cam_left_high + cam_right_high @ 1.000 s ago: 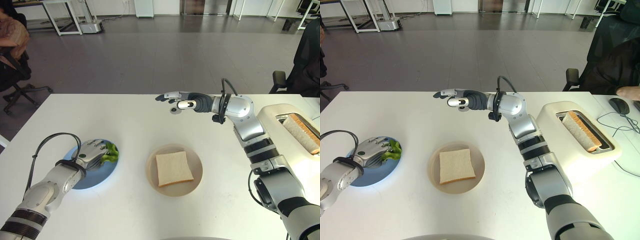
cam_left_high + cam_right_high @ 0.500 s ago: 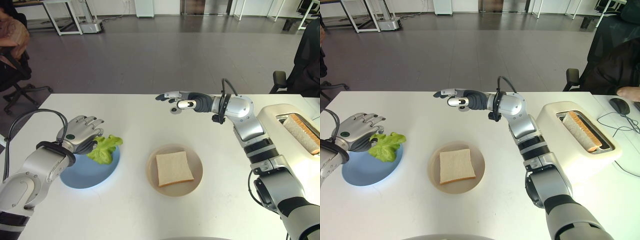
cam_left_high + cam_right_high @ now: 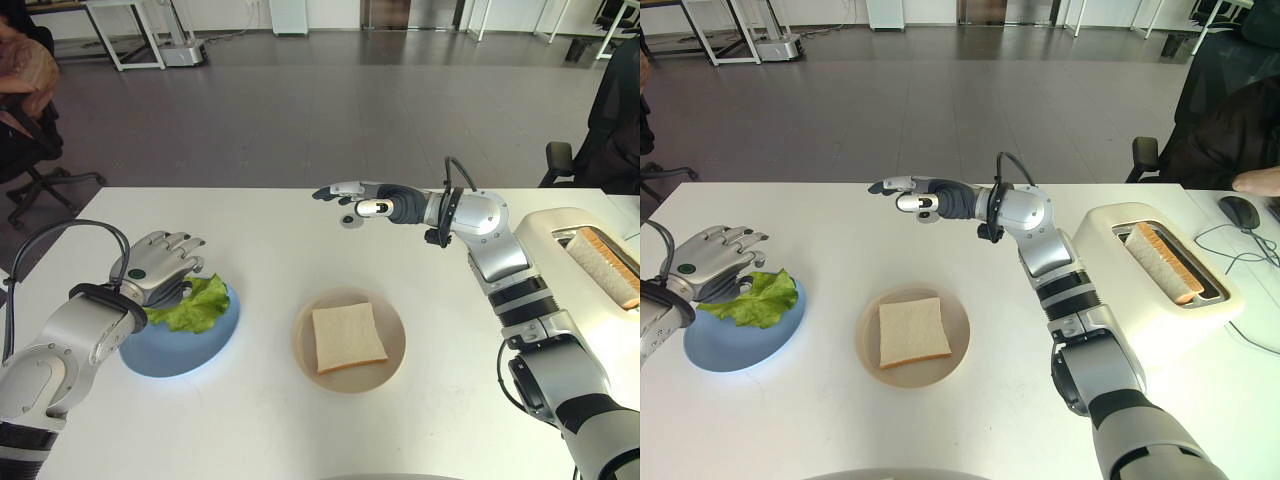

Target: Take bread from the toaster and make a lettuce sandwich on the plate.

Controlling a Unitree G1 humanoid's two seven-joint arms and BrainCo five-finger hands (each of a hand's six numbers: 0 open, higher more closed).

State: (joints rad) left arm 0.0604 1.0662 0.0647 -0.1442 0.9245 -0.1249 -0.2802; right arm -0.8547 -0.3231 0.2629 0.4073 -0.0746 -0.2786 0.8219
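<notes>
green lettuce (image 3: 192, 305) lies below the open fingers of the left hand (image 3: 158, 268), on the blue plate (image 3: 170, 356). the pinch looks thin, so the leaf could slip off before reaching the bread (image 3: 347, 337) on the beige plate (image 3: 397, 340). right hand (image 3: 368, 200) hovers spread and empty.

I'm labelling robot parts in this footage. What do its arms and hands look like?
The left arm and right arm are silver-grey shells broken by black joint bands. The left hand is silvery metal with a small green dot on its back; the right hand is silver over dark grey. A black cable loops out at each wrist.
</notes>
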